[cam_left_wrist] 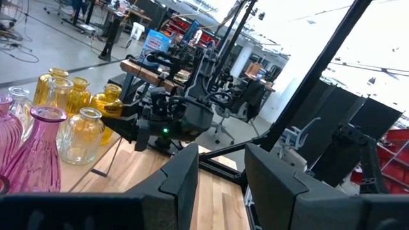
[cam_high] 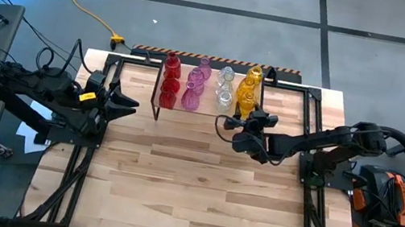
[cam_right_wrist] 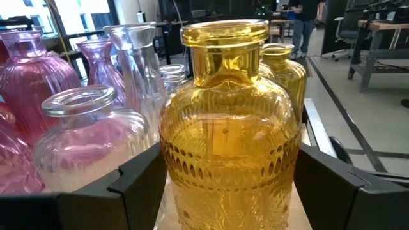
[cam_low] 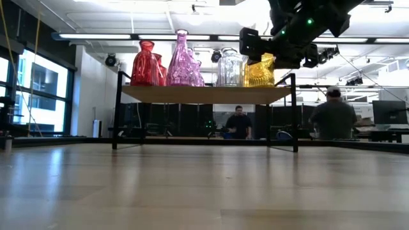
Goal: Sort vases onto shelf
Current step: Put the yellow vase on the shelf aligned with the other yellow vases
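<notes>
So the near half of the wooden table (cam_high: pixel 199 186) is bare planks, nothing left down here to pick up. Further back, the left gripper (cam_high: pixel 129 103) is parked at the left edge of the table, just left of the shelf, fingers apart and holding nothing, basically waiting.

The action is on the right. The right gripper (cam_high: pixel 247 121) is reaching in from the right side to the near right corner of the shelf (cam_high: pixel 207 113), and in the right wrist view its fingers (cam_right_wrist: pixel 137 185) sit on either side of a yellow vase (cam_right_wrist: pixel 229 134). They're spread wide around the belly of it; I honestly can't tell if the pads are touching the glass or just beside it.

The shelf itself sits at the far middle of the table and looks sorted by colour: red vases (cam_high: pixel 170 82) on the left, then pink vases (cam_high: pixel 195 88), clear vases (cam_high: pixel 225 86), yellow ones on the right.

My worry: everything is packed really tight up there. A clear jar (cam_right_wrist: pixel 89 144) sits right beside one finger, so if the gripper backs out crooked it could nudge that or drag the yellow vase off the near edge
</notes>
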Robot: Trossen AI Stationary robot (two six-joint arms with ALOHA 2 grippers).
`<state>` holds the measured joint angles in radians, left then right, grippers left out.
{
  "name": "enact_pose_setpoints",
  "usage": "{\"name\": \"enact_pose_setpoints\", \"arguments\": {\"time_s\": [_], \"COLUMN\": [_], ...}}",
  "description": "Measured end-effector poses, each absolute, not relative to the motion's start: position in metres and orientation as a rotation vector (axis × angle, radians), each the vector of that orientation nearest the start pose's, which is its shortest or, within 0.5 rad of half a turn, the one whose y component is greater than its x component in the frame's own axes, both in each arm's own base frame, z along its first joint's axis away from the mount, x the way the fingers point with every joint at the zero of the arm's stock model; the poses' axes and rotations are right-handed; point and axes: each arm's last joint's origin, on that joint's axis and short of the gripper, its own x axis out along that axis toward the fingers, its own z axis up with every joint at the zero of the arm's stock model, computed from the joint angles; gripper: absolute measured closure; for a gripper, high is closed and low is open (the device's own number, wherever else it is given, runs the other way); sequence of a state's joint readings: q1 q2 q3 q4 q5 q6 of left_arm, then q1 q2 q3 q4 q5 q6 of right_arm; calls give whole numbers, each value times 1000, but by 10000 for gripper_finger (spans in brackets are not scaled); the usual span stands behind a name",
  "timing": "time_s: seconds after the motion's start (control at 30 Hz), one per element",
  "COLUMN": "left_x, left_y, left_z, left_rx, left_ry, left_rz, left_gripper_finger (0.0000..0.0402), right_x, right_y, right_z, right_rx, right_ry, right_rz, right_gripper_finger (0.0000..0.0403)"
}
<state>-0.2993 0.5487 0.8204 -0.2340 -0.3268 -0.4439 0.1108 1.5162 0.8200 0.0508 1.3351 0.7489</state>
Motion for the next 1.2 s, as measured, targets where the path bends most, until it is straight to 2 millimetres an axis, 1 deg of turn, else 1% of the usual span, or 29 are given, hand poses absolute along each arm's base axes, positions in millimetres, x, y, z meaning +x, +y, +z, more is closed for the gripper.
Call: {"name": "enact_pose_setpoints", "arguments": {"time_s": [0.17,0.83,1.13,1.2], "left_x": [108,108,108,104], "left_y": [-23,-23,-23,-22], "left_z": [368,368,366,365], "left_rx": [-479,-479,-342,-308], "left_ry": [-42,-41,-19,-3], "left_rz": [19,19,24,23], "left_gripper_finger": [282,282,282,282], "right_x": [293,293,294,294], "right_y": [4,5,5,6], "right_z": [211,211,211,211], "right_rx": [181,180,182,183], "right_ry": [54,79,88,88], "right_rz": [-1274,-1247,-1235,-1235], "right_gripper_finger": [127,127,124,118]}}
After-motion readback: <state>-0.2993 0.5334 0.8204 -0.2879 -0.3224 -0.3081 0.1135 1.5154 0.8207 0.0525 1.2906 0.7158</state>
